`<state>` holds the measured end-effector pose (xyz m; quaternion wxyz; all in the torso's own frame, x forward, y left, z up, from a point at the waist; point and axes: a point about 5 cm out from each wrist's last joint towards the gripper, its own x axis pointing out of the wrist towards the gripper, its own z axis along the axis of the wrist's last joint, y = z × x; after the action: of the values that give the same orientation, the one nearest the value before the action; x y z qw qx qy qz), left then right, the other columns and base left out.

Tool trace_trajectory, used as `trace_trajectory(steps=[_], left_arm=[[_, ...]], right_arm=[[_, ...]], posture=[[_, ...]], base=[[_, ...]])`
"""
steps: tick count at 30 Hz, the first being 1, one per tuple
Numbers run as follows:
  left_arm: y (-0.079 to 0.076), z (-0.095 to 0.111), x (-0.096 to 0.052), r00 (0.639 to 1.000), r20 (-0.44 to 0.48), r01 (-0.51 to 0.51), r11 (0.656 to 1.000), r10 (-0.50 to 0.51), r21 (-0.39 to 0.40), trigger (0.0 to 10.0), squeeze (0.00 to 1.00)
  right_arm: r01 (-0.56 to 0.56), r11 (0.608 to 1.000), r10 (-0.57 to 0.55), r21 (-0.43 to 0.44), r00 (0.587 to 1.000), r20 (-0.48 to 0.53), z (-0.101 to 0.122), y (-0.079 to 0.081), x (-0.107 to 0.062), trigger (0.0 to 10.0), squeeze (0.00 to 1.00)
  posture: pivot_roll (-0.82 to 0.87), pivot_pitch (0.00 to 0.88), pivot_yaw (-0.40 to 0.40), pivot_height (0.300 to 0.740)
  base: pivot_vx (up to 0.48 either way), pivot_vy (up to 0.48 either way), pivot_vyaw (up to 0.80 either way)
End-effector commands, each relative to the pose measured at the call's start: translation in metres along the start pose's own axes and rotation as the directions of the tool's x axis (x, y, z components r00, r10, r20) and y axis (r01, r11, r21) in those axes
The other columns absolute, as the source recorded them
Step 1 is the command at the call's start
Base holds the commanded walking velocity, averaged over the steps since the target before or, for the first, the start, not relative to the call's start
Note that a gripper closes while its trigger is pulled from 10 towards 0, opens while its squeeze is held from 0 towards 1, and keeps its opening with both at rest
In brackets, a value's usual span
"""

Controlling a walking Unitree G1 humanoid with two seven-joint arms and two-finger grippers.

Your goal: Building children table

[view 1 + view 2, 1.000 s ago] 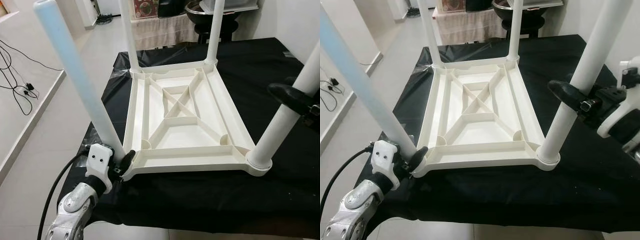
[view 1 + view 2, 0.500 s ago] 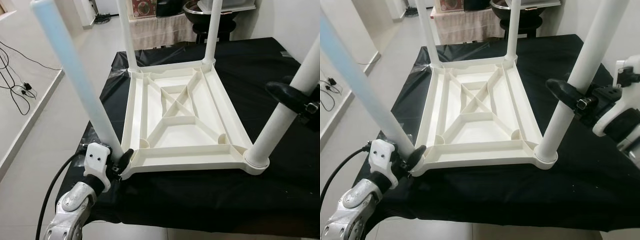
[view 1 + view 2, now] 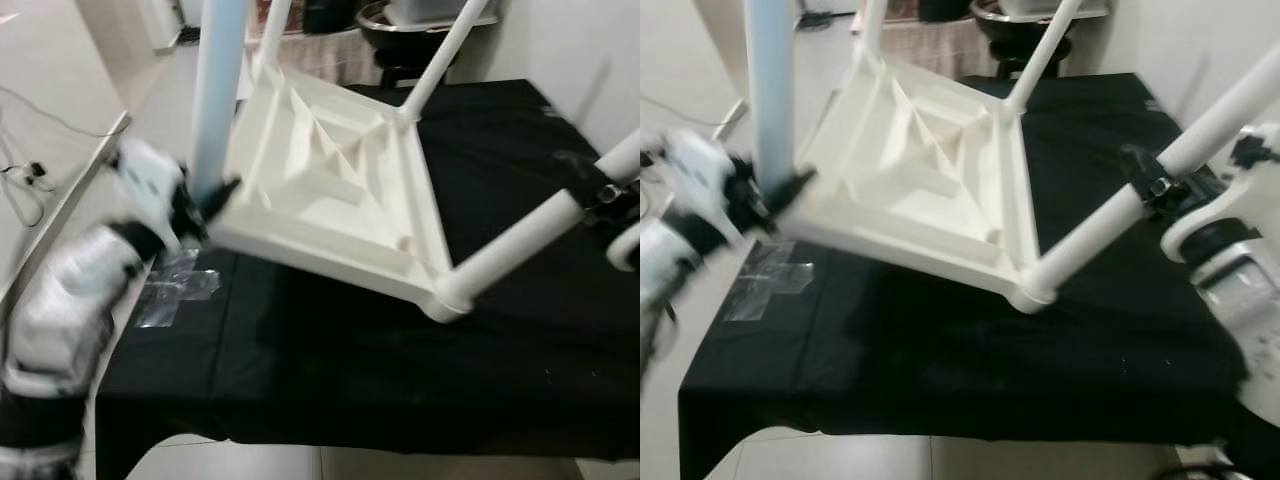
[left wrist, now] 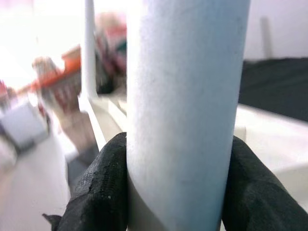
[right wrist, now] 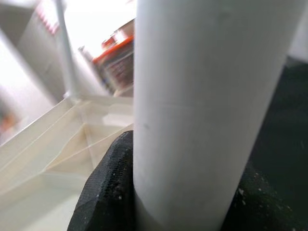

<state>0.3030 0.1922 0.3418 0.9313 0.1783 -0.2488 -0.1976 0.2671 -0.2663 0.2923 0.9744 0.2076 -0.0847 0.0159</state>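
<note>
**Table tipped up off the cloth**

A second ago the white plastic children's table (image 3: 330,190) lay flat and upside down; now its left side is lifted and it pivots on the near right corner on the black-draped surface (image 3: 330,380), apparently being turned upright. The left pincer (image 3: 205,200) is clamped on the near left leg (image 3: 218,90), the right pincer (image 3: 1150,182) on the near right leg (image 3: 1120,215). Legs are smooth matte tubes; the underside is ribbed with a cross brace. Crinkled clear plastic film (image 3: 175,290) lies at the left.
</note>
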Motion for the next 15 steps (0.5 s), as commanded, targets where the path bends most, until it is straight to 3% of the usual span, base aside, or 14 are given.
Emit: trace_trajectory(steps=[1,2,3,4,6,7,8,10,11,13,14,15], left_arm=[[0.028,0.03,-0.012,0.983,0.143,-0.119,0.993,0.118,0.002,0.0,0.0],[0.038,0.062,0.004,0.97,0.231,-0.088,0.995,0.077,0.037,0.0,0.0],[0.038,0.062,0.004,0.97,0.231,-0.088,0.995,0.077,0.037,0.0,0.0],[0.043,0.092,0.018,0.95,0.31,-0.055,0.996,0.03,0.071,0.0,0.0],[0.043,0.092,0.018,0.95,0.31,-0.055,0.996,0.03,0.071,0.0,0.0],[0.042,0.127,0.033,0.915,0.403,-0.012,0.997,-0.019,0.075,2.5,0.23],[0.036,0.154,0.044,0.878,0.471,0.057,0.996,-0.083,0.071,10.0,1.0],[0.026,0.181,0.059,0.831,0.532,0.171,0.985,-0.161,0.031,10.0,1.0],[0.026,0.181,0.059,0.831,0.532,0.171,0.985,-0.161,0.031,10.0,1.0],[0.021,0.184,0.063,0.82,0.538,0.226,0.974,-0.193,0.004,10.0,1.0],[0.021,0.184,0.063,0.82,0.538,0.226,0.974,-0.193,0.004,10.0,1.0],[0.02,0.181,0.063,0.821,0.526,0.257,0.967,-0.22,0.004,10.0,1.0]], right_arm=[[0.239,0.97,-0.244,-0.047,0.96,-0.141,-0.025,-0.035,-0.003,0.0,0.0],[0.267,0.963,-0.257,0.034,0.949,-0.182,-0.046,-0.029,0.002,0.0,0.0],[0.267,0.963,-0.257,0.034,0.949,-0.182,-0.046,-0.029,0.002,0.0,0.0],[0.272,0.955,-0.239,0.116,0.942,-0.237,-0.069,-0.018,0.007,0.0,0.0],[0.272,0.955,-0.239,0.116,0.942,-0.237,-0.069,-0.018,0.007,0.0,0.0],[0.289,0.934,-0.218,0.211,0.927,-0.306,-0.098,-0.004,0.015,0.0,0.0],[0.331,0.903,-0.226,0.273,0.908,-0.352,-0.122,0.006,0.024,0.0,0.0],[0.439,0.841,-0.301,0.317,0.866,-0.4,-0.154,0.01,0.039,0.0,0.0],[0.439,0.841,-0.301,0.317,0.866,-0.4,-0.154,0.01,0.039,0.0,0.0],[0.534,0.789,-0.395,0.302,0.819,-0.417,-0.168,-0.003,0.046,0.0,0.0],[0.534,0.789,-0.395,0.302,0.819,-0.417,-0.168,-0.003,0.046,0.0,0.0],[0.596,0.755,-0.468,0.274,0.782,-0.411,-0.175,-0.015,0.051,0.0,0.0]], posture=[[-0.06,0.125,0.115,0.74],[-0.04,0.115,0.132,0.74],[-0.04,0.115,0.132,0.74],[-0.03,0.112,0.142,0.74],[-0.03,0.112,0.142,0.74],[-0.02,0.105,0.154,0.74],[-0.02,0.102,0.171,0.74],[-0.02,0.104,0.183,0.74],[-0.02,0.104,0.183,0.74],[-0.01,0.103,0.193,0.74],[-0.01,0.103,0.193,0.74],[-0.01,0.106,0.202,0.74]], base=[[0.0,0.0,0.0],[0.0,0.0,0.0],[0.0,0.0,0.0],[0.0,0.0,0.0],[0.0,0.0,0.0],[0.0,0.0,0.0],[0.0,0.0,0.0],[0.0,0.0,0.0],[0.0,0.0,0.0],[0.0,0.0,0.0],[0.0,0.0,0.0],[0.0,0.0,0.0]])
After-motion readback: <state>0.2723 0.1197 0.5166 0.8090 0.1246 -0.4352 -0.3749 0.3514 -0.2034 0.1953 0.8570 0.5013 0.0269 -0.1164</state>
